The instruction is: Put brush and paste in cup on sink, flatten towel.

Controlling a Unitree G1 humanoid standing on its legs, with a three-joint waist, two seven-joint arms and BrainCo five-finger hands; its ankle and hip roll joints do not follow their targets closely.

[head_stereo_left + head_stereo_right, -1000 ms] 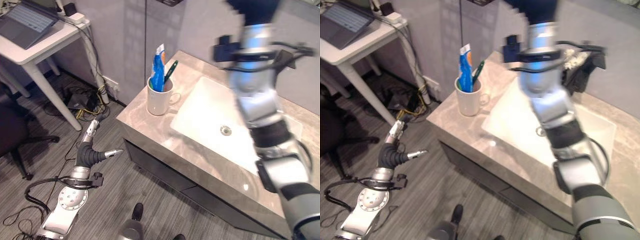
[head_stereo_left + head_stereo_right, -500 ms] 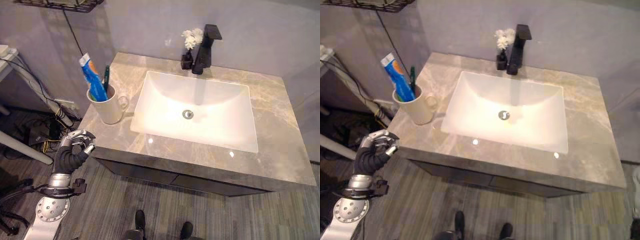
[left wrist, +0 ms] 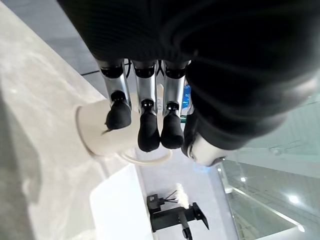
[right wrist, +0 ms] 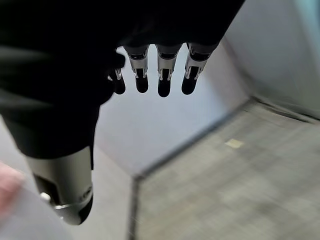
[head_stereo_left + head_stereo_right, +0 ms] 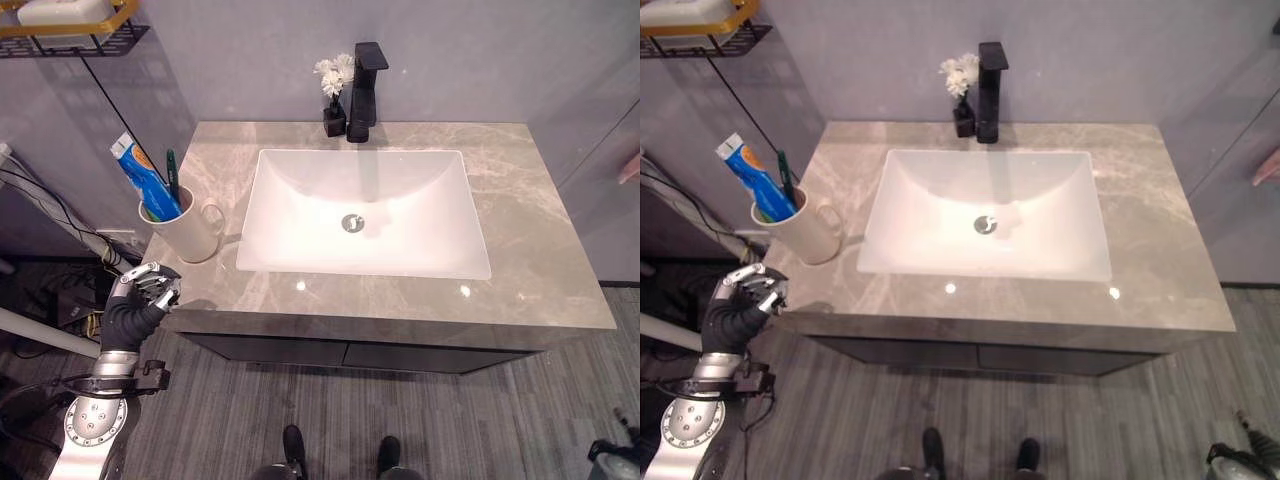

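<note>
A cream cup (image 5: 188,232) stands on the grey stone counter (image 5: 520,230), left of the white sink (image 5: 300,240). A blue toothpaste tube (image 5: 140,175) and a green toothbrush (image 5: 172,176) stick up out of the cup. My left hand (image 5: 146,293) hangs just off the counter's front left corner, below the cup, with its fingers curled and nothing in them. The left wrist view shows those curled fingers (image 3: 148,131) with the cup (image 3: 98,135) past them. In the right wrist view my right hand (image 4: 64,187) hangs over the floor, fingers open, holding nothing.
A black tap (image 5: 365,88) and a small dark vase of white flowers (image 5: 331,96) stand at the back of the sink. A wire shelf with a yellow rim (image 5: 62,28) hangs on the wall at the upper left. Cables lie on the floor left of the cabinet.
The camera has swung to face the counter squarely. My right arm, over the sink a second ago, has dropped to the lower right edge of the head views. My left hand has curled shut.
</note>
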